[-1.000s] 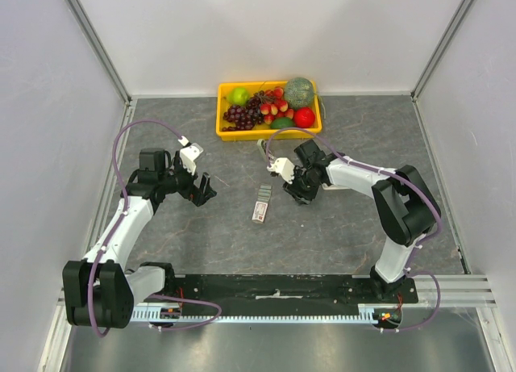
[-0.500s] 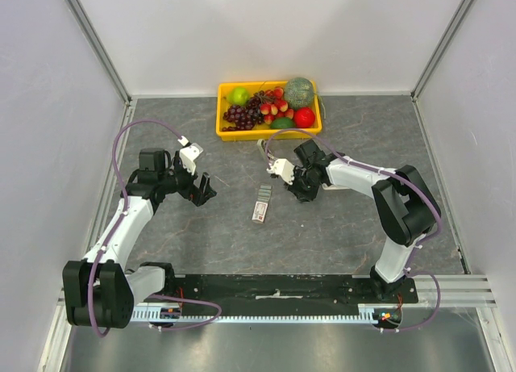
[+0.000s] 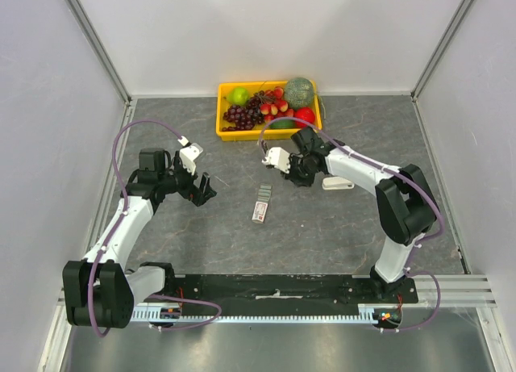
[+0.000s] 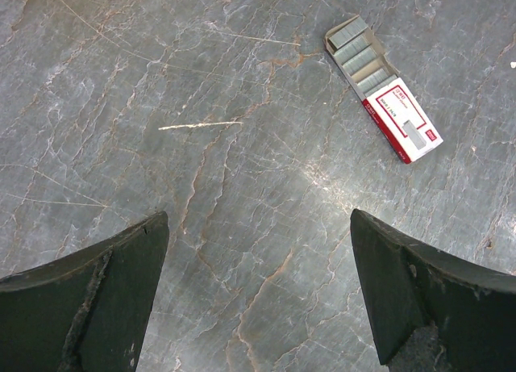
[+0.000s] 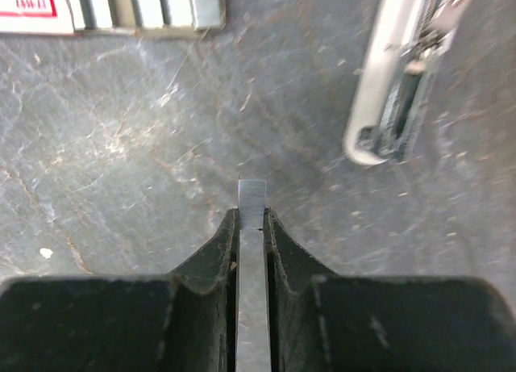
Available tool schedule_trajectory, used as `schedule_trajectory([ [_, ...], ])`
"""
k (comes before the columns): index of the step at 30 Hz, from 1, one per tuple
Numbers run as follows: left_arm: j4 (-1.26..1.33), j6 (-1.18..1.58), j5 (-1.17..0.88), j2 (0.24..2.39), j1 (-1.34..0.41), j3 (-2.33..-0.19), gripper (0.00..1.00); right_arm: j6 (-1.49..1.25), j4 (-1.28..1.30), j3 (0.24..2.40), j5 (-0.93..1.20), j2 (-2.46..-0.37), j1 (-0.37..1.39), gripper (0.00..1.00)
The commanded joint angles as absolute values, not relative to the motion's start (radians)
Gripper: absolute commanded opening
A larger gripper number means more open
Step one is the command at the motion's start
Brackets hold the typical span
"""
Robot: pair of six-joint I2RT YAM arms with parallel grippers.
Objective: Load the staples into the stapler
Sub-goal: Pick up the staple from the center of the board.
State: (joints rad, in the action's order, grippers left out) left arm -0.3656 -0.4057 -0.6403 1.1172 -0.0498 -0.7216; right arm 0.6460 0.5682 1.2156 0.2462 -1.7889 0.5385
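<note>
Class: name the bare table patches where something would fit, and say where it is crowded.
Bare table lies between the staple box and the arm bases, and in both far corners beside the fruit tray. Crowded: the middle, where the right gripper with its staple strip, the stapler and the tray sit close.

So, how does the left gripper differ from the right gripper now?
The left gripper is open and empty; the right gripper is shut on a silvery staple strip. The left gripper hovers left of the staples box; the right gripper is on its other side, near the white stapler. Both point downward.
</note>
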Motion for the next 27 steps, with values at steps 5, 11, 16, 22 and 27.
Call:
schedule_trajectory([
  [5, -0.359, -0.402, -0.672, 1.117, -0.043, -0.732, 1.0, 0.807, 0.736, 1.503, 0.235, -1.913, 0.526, 0.13],
  [11, -0.357, -0.402, -0.667, 1.117, -0.043, -0.732, 1.0, 0.822, 0.801, 1.701, 0.264, -2.051, 0.494, 0.14],
  [16, -0.357, -0.406, -0.666, 1.123, -0.041, -0.733, 1.0, 0.838, 0.837, 1.77, 0.278, -2.109, 0.479, 0.14],
  [22, -0.359, -0.405, -0.67, 1.129, -0.041, -0.733, 0.99, 0.828, 0.847, 1.776, 0.304, -2.131, 0.474, 0.14],
  [27, -0.359, -0.406, -0.67, 1.131, -0.04, -0.733, 1.0, 0.789, 0.862, 1.804, 0.339, -2.137, 0.474, 0.14],
])
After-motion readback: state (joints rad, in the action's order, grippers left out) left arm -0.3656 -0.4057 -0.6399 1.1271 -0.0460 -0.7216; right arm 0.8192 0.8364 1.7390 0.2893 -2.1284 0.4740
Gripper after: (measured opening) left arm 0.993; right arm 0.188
